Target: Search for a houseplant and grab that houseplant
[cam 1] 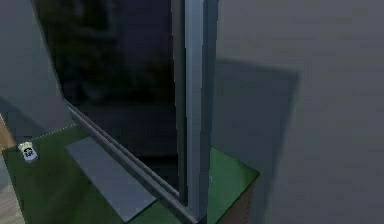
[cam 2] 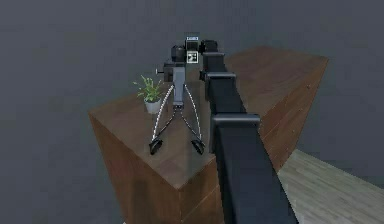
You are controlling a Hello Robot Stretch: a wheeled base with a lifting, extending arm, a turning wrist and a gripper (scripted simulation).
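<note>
1. Forward view, starting at its left: a small pale can-like thing stands on a green surface. Next comes a flat grey slab, then a large dark screen.
2. Arm side view, at the left: the houseplant stands on a brown tabletop, close to that tabletop's left edge.
3. Its long axis is upright, with a small white pot at the base and thin green leaves fanning upward. The pot looks round, so no side seems better to approach than another.
4. Just right of the plant, two thin fingers slant down the picture from a dark body. The plant lies to the left of the jaws, level with their body end, not their tips. I cannot tell whether they touch it.
5. The jaws look open.
6. Farther right, the arm rises from the bottom edge. The coming move likely turns on bringing the jaws leftward until the pot sits between the fingers, gripped low across its upright axis.
</note>
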